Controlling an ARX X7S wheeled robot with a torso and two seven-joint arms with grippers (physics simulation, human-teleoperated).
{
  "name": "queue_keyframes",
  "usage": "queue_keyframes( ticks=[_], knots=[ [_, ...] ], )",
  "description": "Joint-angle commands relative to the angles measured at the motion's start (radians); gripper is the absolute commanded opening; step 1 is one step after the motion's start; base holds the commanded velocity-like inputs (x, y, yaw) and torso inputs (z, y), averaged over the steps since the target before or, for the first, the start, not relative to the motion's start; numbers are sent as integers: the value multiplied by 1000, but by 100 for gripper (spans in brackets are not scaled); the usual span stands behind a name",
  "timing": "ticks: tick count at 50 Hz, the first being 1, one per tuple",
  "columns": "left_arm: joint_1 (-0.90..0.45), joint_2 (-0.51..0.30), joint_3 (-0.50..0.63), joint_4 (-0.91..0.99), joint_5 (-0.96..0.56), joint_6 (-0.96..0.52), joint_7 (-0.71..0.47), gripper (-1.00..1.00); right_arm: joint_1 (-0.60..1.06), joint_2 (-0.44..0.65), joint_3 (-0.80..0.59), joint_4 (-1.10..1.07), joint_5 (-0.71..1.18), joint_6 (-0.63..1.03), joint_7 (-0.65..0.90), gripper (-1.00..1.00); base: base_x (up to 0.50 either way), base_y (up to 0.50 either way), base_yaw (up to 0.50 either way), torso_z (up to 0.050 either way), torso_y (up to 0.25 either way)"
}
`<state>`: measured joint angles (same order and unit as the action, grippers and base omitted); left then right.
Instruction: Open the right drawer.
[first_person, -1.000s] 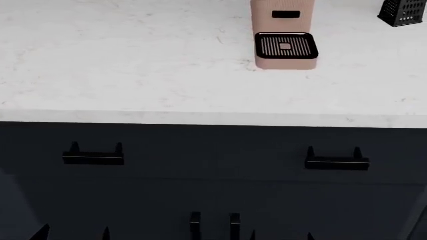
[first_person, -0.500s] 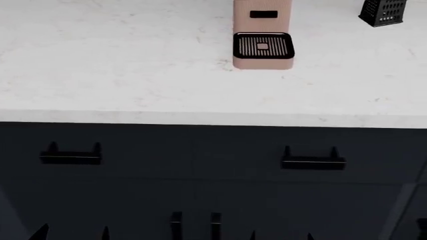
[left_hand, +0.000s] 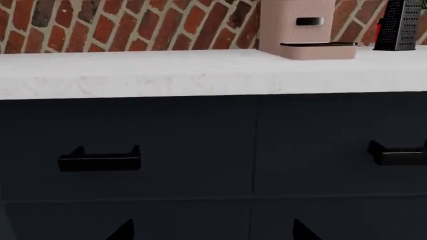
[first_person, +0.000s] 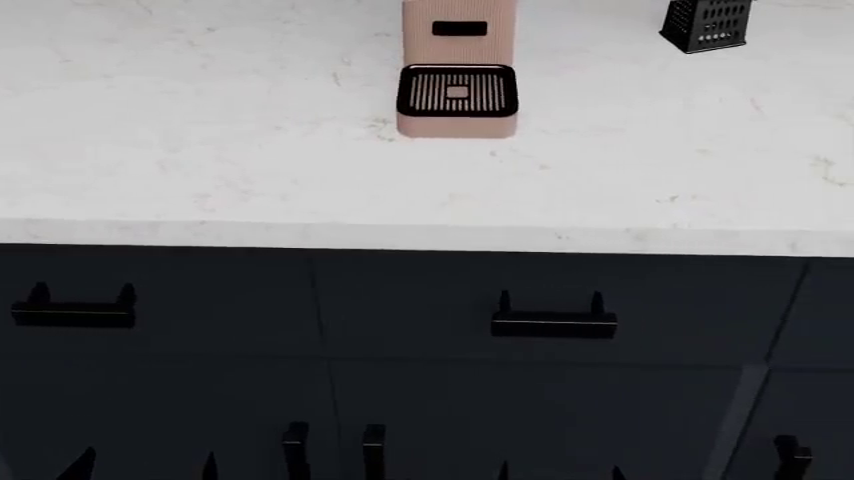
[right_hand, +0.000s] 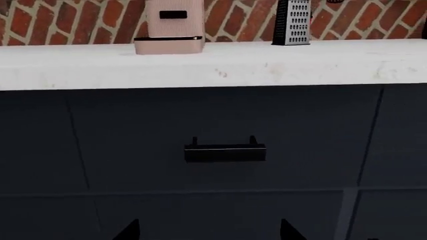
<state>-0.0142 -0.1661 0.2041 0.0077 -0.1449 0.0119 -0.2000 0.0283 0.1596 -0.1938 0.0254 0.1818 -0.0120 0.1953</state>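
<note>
The right drawer (first_person: 667, 310) is a flat navy front under the white counter, flush with its neighbours, with a black bar handle (first_person: 553, 322). The right wrist view faces that handle (right_hand: 225, 151) squarely. My right gripper (first_person: 561, 472) is open, only its two dark tips showing, below the handle and apart from it; between its tips (right_hand: 209, 234) there is nothing. My left gripper (first_person: 147, 472) is open too, its tips (left_hand: 210, 235) wide apart, below the other navy drawer with its handle (left_hand: 100, 161). The right drawer's handle (left_hand: 397, 155) is also in the left wrist view.
A pink appliance (first_person: 457, 85) and a black grater (first_person: 705, 25) stand on the white counter (first_person: 200, 150). Below the drawers are cabinet doors with vertical black handles (first_person: 296, 450) (first_person: 791, 455). A brick wall (right_hand: 67, 20) backs the counter.
The head view has shifted right: counter, appliance and both drawer handles slid left in the picture. The right drawer's handle now sits above my right gripper's tips. Both grippers stay open.
</note>
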Motion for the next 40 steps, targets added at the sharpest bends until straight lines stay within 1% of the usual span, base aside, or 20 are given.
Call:
queue_keyframes(
  ticks=[1, 4, 15, 18, 20, 21, 22, 23, 24, 28, 30, 40],
  knots=[
    [-2, -5, 7, -7, -7, 7, -4, 100, 1, 6, -6, 0, 6, -1, 7, 100, 0, -375, 0, 0, 0],
    [-2, -7, 8, -2, -9, 5, -6, 100, -2, 8, -7, -9, 5, 4, 15, 100, 0, -294, 0, 0, 0],
    [-2, -12, 14, 3, -13, 1, -13, 100, -1, 13, -16, -4, 9, -15, 13, 100, 0, 0, 0, 0, 0],
    [-5, -17, 27, 5, 12, -16, -27, 100, -1, 14, -18, -2, 10, -18, 13, 100, 0, 0, 0, 0, 0],
    [0, -15, 17, 10, -9, 6, -21, 100, -1, 15, -20, -5, 11, -17, 15, 100, 0, 0, 0, 0, 0],
    [7, -19, 22, 8, -21, 50, 5, 100, 1, 16, -21, -4, 10, -15, 16, 100, 0, 0, 0, 0, 0],
    [7, -18, 19, 13, -27, 42, 1, 100, 2, 16, -21, 1, 11, -20, 15, 100, 0, 0, 0, 0, 0],
    [24, -19, 13, 25, -48, 115, 26, 100, 3, 16, -21, 3, 11, -19, 16, 100, 0, 0, 0, 0, 0],
    [17, -21, 19, 17, -32, 78, 12, 100, 2, 17, -22, -1, 12, -16, 17, 100, 0, 0, 0, 0, 0],
    [18, -30, 33, 9, -13, 104, 21, 100, 2, 19, -24, -5, 14, -11, 20, 100, 0, 0, 0, 0, 0],
    [21, -31, 31, 31, -21, 88, 16, 100, 1, 20, -26, -12, 13, -5, 23, 100, 0, 0, 0, 0, -250],
    [19, -33, 34, 21, -31, 92, 13, 100, 2, 24, -31, -2, 17, -14, 27, 100, 0, 0, 0, 0, -250]
  ],
)
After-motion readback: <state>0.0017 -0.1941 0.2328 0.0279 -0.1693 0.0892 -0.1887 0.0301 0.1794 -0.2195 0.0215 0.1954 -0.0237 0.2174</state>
